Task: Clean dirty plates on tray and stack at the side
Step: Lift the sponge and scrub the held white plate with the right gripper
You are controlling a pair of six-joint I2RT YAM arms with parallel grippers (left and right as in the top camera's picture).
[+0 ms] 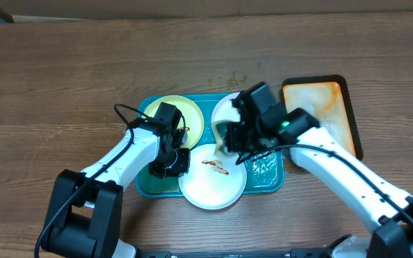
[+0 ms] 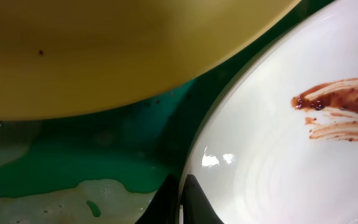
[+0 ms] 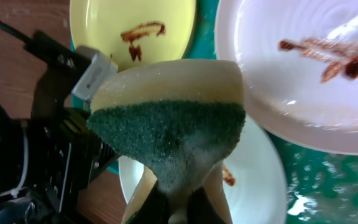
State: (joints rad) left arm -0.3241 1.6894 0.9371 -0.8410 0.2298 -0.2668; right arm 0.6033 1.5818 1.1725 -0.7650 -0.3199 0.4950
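Overhead: left gripper [image 1: 172,162] clamped on the rim of smeared white plate [image 1: 214,185], which overhangs the near edge of teal tray [image 1: 269,178]. Right gripper [image 3: 176,200] pinches sponge [image 3: 169,124] above the tray. Yellow-green plate [image 1: 169,112] sits far-left on the tray.

Orange dark-rimmed tray [image 1: 314,97] on wooden table [image 1: 63,79]; green-faced yellow sponge [image 3: 173,118].

- white plate [image 2: 272,162]: smooth, glossy plastic (bright glints on it)
- tray [image 1: 265,173]: teal plastic, smooth, wet-shiny
- sponge [image 3: 173,134]: coarse green scouring face, porous yellow foam
- counter [image 1: 63,72]: matt brown wood grain
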